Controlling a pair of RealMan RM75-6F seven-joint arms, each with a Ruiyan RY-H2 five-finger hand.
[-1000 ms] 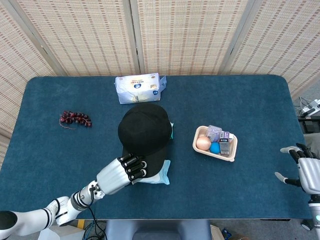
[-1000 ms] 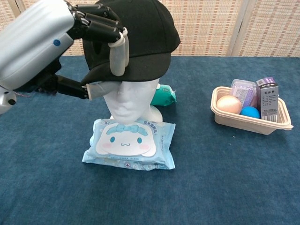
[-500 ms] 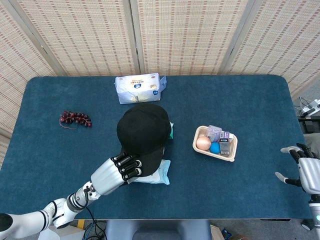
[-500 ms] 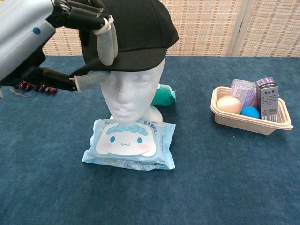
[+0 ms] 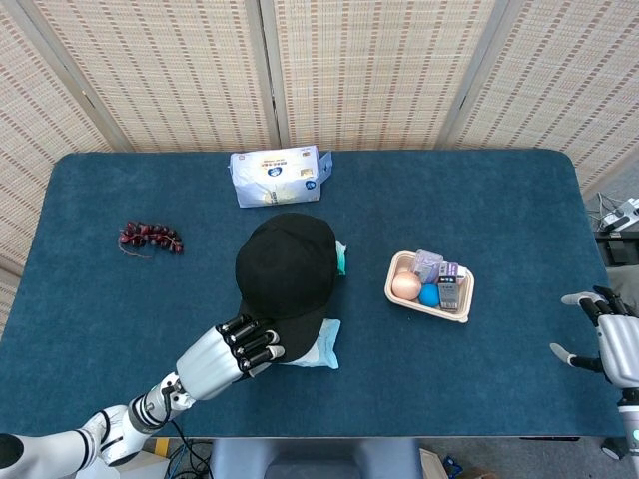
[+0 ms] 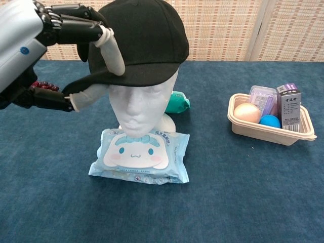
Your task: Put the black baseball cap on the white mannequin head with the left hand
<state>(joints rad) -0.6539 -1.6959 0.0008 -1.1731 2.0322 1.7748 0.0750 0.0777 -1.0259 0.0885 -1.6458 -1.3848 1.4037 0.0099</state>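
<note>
The black baseball cap (image 5: 288, 264) (image 6: 144, 35) sits on the white mannequin head (image 6: 142, 104), with its brim over the forehead. Seen from the head view, the cap hides the mannequin entirely. My left hand (image 5: 238, 347) (image 6: 35, 40) is at the brim's left side. Its fingers (image 6: 109, 48) lie on top of the brim and its thumb (image 6: 86, 97) presses from below, so it still pinches the brim. My right hand (image 5: 611, 339) rests open at the table's right edge, far from the cap.
The mannequin stands behind a blue cartoon wet-wipes pack (image 6: 139, 154), with a green packet (image 6: 178, 103) behind it. A beige tray (image 6: 263, 130) (image 5: 392, 290) of small items is to the right. Grapes (image 5: 150, 238) lie far left and a tissue pack (image 5: 280, 177) at the back.
The cap has shifted left on the mannequin head, its brim slanting more down to the left. My left hand has drawn back toward the near left, still at the brim. The right hand has not moved.
</note>
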